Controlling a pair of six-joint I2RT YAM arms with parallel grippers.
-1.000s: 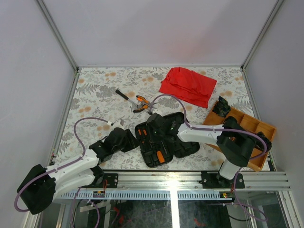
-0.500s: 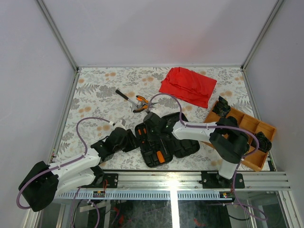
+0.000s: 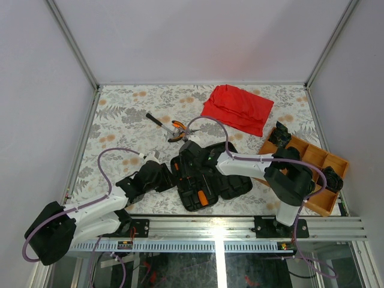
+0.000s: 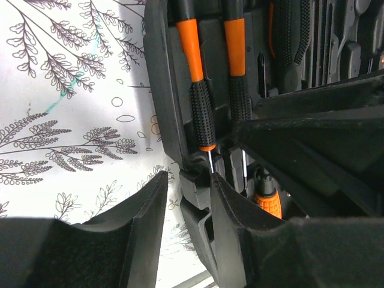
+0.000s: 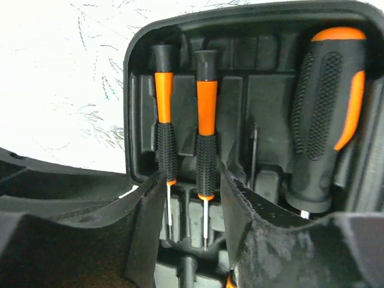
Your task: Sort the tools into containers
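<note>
I have the black tool case [image 3: 235, 187] lying open at the near middle of the table; my left gripper [image 4: 187, 179] sits astride its left wall, fingers a little apart, and I cannot tell whether they pinch it; my right gripper [image 5: 192, 177] hangs over the case's far end, fingers parted and holding nothing; two slim screwdrivers [image 5: 165, 129] sit in their slots between them, a fat-handled driver [image 5: 327, 114] alongside; the orange-handled pliers [image 3: 178, 131] lie on the table beyond the case.
</note>
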